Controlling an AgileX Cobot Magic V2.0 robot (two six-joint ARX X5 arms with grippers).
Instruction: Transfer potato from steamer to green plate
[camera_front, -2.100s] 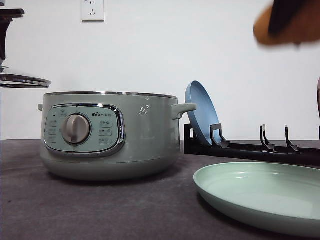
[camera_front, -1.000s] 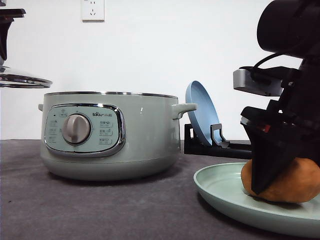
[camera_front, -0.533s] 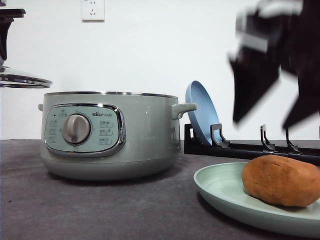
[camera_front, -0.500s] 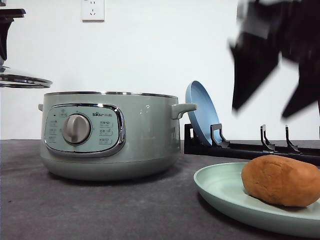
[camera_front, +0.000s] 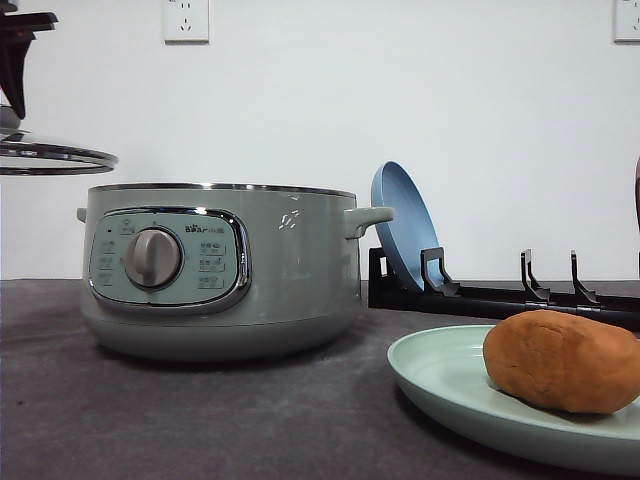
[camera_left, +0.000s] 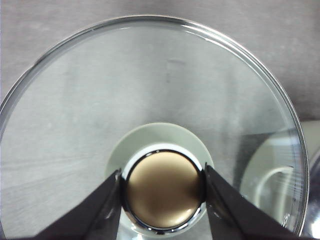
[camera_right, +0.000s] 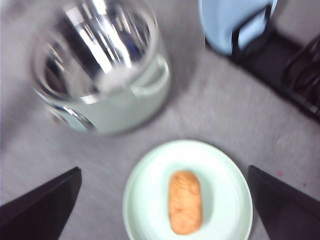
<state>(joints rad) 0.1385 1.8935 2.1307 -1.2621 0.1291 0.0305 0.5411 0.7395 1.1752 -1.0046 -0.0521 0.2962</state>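
1. The steamer is the bulkiest thing on the dark surface. It stands open and looks heavy and rigid, best moved by its side handles if at all.
2. The glass lid hangs off to the steamer's left, above the surface. It is probably fragile and slick, so the knob is the sensible hold. The left pincer is clamped on that knob.
3. The green plate lies flat near the steamer. It seems stiff and smooth, with only a shallow rim to grip.
4. The potato rests on the green plate. I judge it firm, matte and moderately heavy, best gripped across its narrow middle.
5. The right pincer hangs high above the plate, fingers spread wide and empty.
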